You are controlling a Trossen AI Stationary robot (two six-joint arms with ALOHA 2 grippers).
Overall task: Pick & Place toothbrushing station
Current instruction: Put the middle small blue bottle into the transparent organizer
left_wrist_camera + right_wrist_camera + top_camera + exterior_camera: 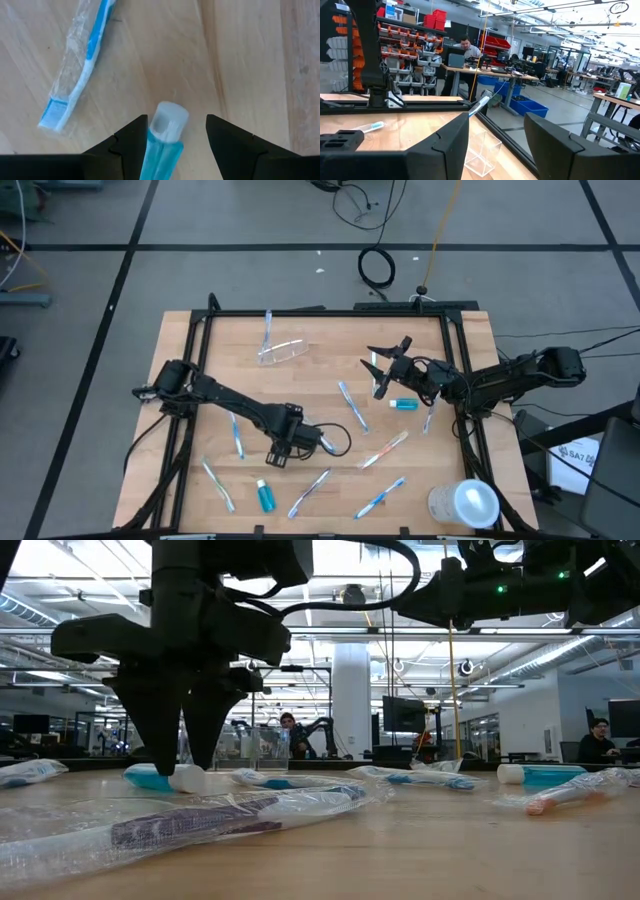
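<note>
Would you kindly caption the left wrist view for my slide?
Left gripper, fingers open, straddles a teal toothpaste tube beside a wrapped toothbrush.

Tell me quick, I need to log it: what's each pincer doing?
Left pincer: open, straddling a toothpaste tube, not gripping.
Right pincer: open, empty, raised.

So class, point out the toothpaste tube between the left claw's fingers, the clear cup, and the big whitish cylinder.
toothpaste tube [167,125]: left wrist view, white cap.
clear cup [282,352]: high view, side wall.
whitish cylinder [466,503]: high view, top end.
</note>
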